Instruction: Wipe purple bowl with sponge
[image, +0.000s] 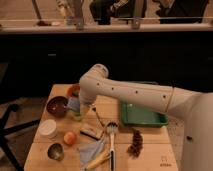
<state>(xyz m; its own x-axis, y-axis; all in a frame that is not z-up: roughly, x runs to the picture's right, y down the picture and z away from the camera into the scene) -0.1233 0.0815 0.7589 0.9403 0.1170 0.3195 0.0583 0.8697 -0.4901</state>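
Note:
The purple bowl (56, 106) sits near the left edge of the wooden table (150, 150), its brownish inside facing up. Just right of it is the sponge (73, 104), a small blue-grey pad, right against the lower end of my white arm. My gripper (79, 114) hangs down at a slight tilt from the arm's bend, well above the table between the purple bowl and the table's middle. It is shut, and I cannot tell whether it holds or only touches the sponge. The arm hides part of the orange-red bowl (73, 90) behind it.
A green tray (143, 115) lies at the right. Near the front are a white cup (48, 128), an orange fruit (70, 137), a grey metal bowl (55, 151), a dark block (91, 132), a brush (111, 131), a pale blue cloth (91, 149) and a brown cluster (135, 142).

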